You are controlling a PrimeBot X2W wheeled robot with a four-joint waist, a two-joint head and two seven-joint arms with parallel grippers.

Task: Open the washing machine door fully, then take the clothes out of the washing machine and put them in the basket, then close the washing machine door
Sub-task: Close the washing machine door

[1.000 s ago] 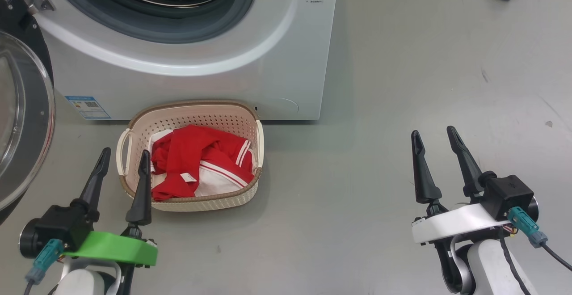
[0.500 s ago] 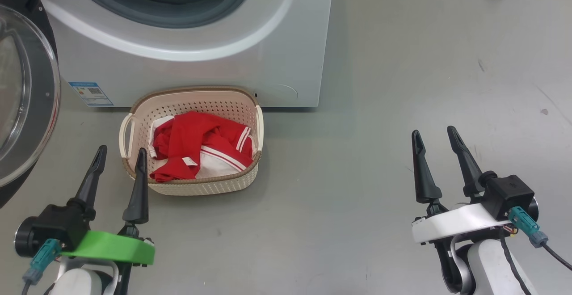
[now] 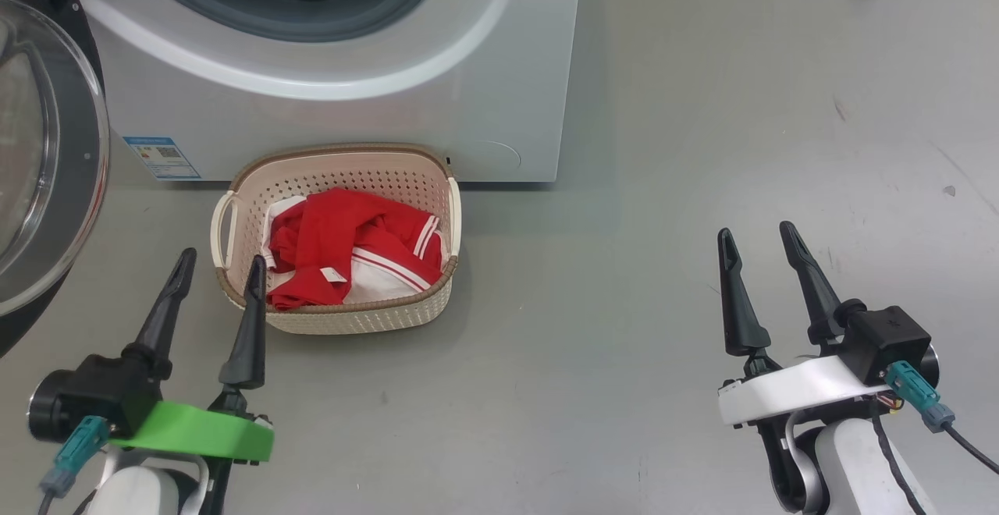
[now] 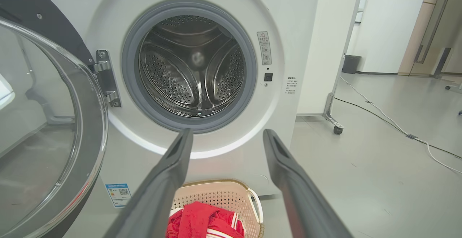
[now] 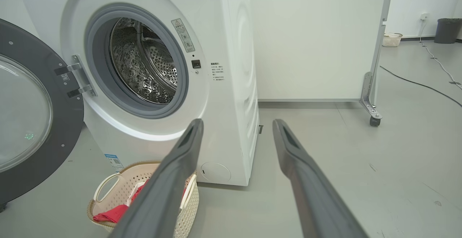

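Head view: left gripper point(image 3: 222, 259) and right gripper point(image 3: 755, 230) held well above floor point(image 3: 624, 148), both pairs of fingers spread apart, nothing clamped, tips pointed toward washing machine point(image 3: 328, 125). Basket point(image 3: 343, 324) holding red clothes point(image 3: 335, 242) seen just ahead of left fingers, well apart from right fingers. Wrist views add steel drum point(image 4: 191, 72) and hinge point(image 4: 104, 75). Washing machine door point(image 4: 54, 122) seen swung wide, left of left fingers.
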